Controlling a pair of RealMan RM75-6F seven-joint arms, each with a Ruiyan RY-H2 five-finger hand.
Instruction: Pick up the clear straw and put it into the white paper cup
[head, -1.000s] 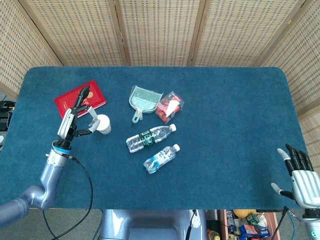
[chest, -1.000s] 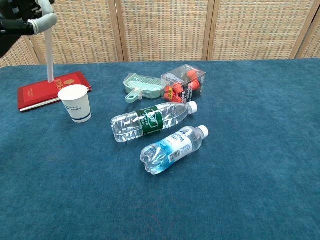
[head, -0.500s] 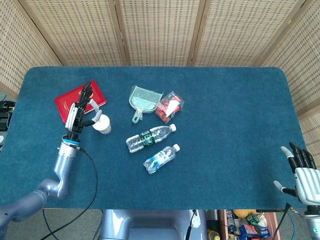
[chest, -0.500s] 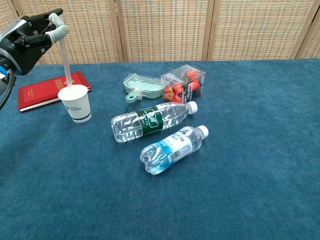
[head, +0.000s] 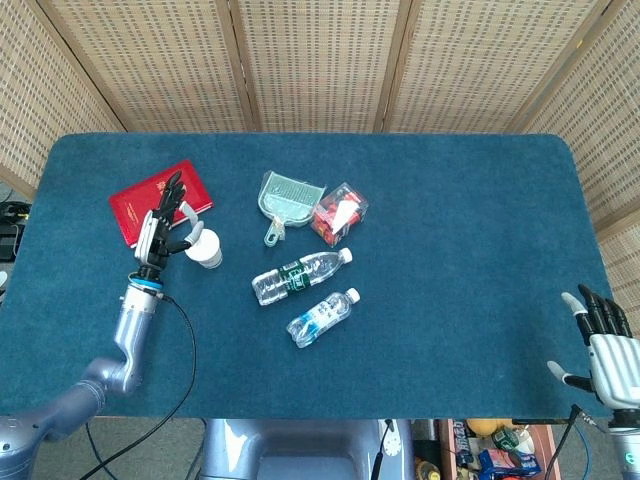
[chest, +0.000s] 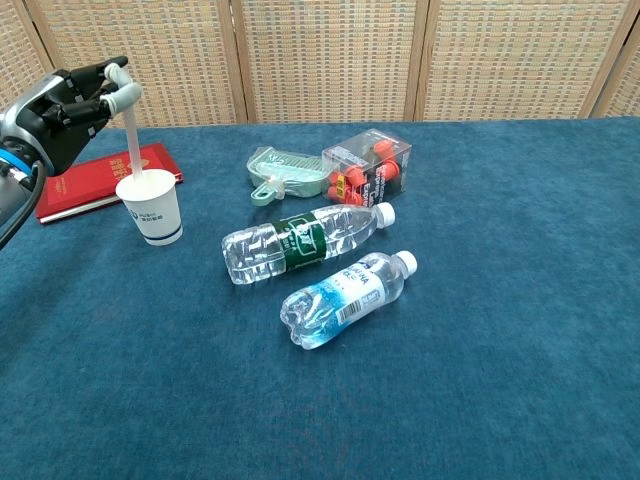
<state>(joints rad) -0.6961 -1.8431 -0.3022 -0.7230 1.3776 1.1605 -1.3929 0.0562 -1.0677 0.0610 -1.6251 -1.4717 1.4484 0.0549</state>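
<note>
left hand (chest: 70, 105) up by the red book (chest: 95, 180), pinching the top of the clear straw (chest: 132, 150). straw's low end down inside the white paper cup (chest: 152, 208). right hand (head: 607, 350) over the table's near right corner, fingers spread, holding nothing.

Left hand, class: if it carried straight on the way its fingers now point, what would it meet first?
Probably the screen behind the table; the left hand points up-table past the white paper cup, though depth is unclear.
</note>
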